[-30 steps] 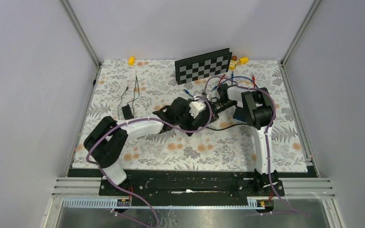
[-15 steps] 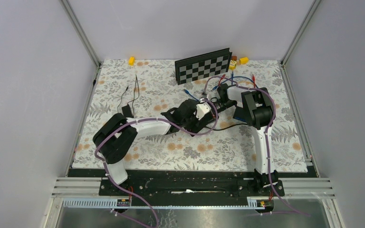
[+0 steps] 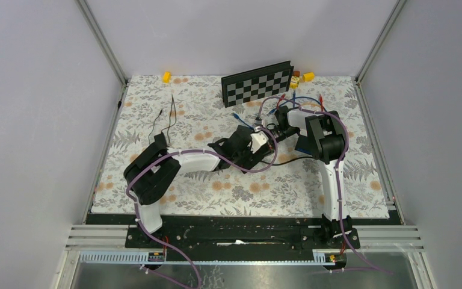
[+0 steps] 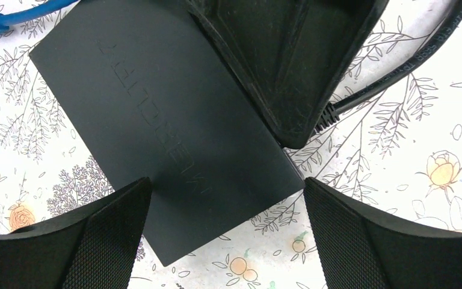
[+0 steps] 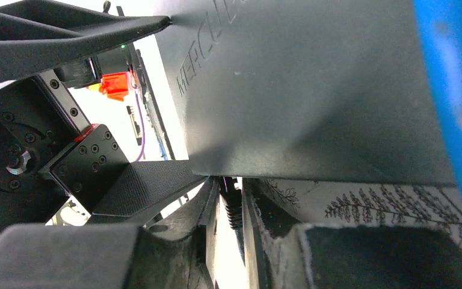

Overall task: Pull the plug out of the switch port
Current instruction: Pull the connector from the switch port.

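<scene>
- Left arm [image 3: 180,161]: reaches across the mat [image 3: 156,102] to the middle, where the switch sits.
- Left gripper [image 4: 226,183]: spread wide. Its fingers [image 4: 96,241] sit either side of the near corner of the switch [image 4: 156,114]. I can't tell if they're touching the case or just hovering around it. Either way, nothing is clamped yet.
- Switch: flat on the mat, label side up, roughly centre table, between the two grippers. My guess is the left one is there to pin it down so it doesn't slide when I yank.
- Plug [image 5: 233,211]: on the switch's right edge, on the end of the black cable [image 4: 397,66]. I can only see the ribbed boot, since the right finger hides the port itself. The boot is tight against the case, so I reckon it's still seated.
- Right gripper [image 5: 228,189]: pressed in narrow, pinching the plug boot between its fingers, right up against the switch.
- Blue cable [image 5: 457,90]: a different lead, off to the side, not my problem.
- Progress: reach and grab on the plug look done. Bracing is half done, with the left in place but not squeezed. The pull itself isn't done, so I'd call it about halfway.
- Left to do: close or press the left on the switch, then draw the right straight out along the cable line. If I pull at an angle, I'd expect the whole switch to come along.
</scene>
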### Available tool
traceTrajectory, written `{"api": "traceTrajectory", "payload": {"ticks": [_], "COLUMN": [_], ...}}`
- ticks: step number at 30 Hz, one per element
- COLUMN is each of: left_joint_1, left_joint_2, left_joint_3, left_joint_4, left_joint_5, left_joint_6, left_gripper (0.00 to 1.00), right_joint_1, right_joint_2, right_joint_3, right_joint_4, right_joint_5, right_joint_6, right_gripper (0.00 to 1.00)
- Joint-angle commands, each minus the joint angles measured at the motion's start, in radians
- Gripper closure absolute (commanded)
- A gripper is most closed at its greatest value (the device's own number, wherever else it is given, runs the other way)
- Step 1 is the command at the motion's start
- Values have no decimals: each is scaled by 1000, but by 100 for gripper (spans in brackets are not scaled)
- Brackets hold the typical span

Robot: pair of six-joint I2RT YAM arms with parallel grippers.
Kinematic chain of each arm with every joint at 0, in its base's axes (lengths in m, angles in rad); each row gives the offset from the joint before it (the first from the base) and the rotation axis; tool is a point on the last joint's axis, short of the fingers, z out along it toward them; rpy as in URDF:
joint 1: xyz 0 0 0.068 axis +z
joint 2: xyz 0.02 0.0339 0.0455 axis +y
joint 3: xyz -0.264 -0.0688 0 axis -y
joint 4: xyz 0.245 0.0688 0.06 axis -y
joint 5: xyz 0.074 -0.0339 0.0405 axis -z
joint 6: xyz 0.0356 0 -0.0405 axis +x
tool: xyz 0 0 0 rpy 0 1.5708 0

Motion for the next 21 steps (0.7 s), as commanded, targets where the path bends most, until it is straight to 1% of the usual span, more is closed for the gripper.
{"api": "traceTrajectory", "payload": {"ticks": [1, 6, 15, 21], "left_joint_1": [-4, -6, -5, -6], "left_joint_2": [12, 18, 22, 23], "left_joint_3": [36, 35, 21, 16], "left_joint_4": [37, 37, 47, 51], "left_joint_5": [-37, -59, -56, -59], "left_joint_6": [8, 17, 21, 22], "left_gripper": [3, 3, 5, 6], "right_joint_1": [14, 14, 14, 14], "right_joint_2": [40, 43, 47, 60], "right_joint_3": [17, 22, 29, 48], "right_joint_4": [13, 5, -8, -46], "right_joint_5": [84, 89, 86, 73], "right_joint_6": [-17, -22, -33, -65], "right_gripper": [95, 95, 95, 95]}}
